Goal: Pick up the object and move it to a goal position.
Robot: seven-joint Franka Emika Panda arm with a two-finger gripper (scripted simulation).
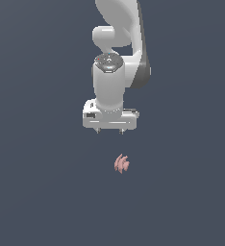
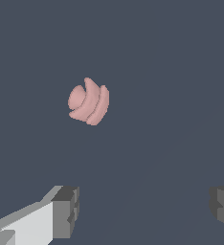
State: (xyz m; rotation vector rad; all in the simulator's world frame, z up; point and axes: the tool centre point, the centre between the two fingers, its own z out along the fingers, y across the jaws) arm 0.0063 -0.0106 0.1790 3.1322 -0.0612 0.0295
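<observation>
Gripper (image 1: 109,131) apart from object (image 1: 121,164)

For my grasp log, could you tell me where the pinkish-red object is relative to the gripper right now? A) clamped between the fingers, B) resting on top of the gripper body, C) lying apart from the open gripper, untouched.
C: the object lies clear of the open gripper, nothing touching it.

My arm (image 1: 115,72) looks like smooth, glossy white plastic. My pincer (image 2: 142,210) has matt grey pads (image 2: 66,210). The object (image 2: 89,102) looks smooth, matt and pinkish, ridged. The desk (image 1: 37,192) is flat, matt grey-blue.
</observation>
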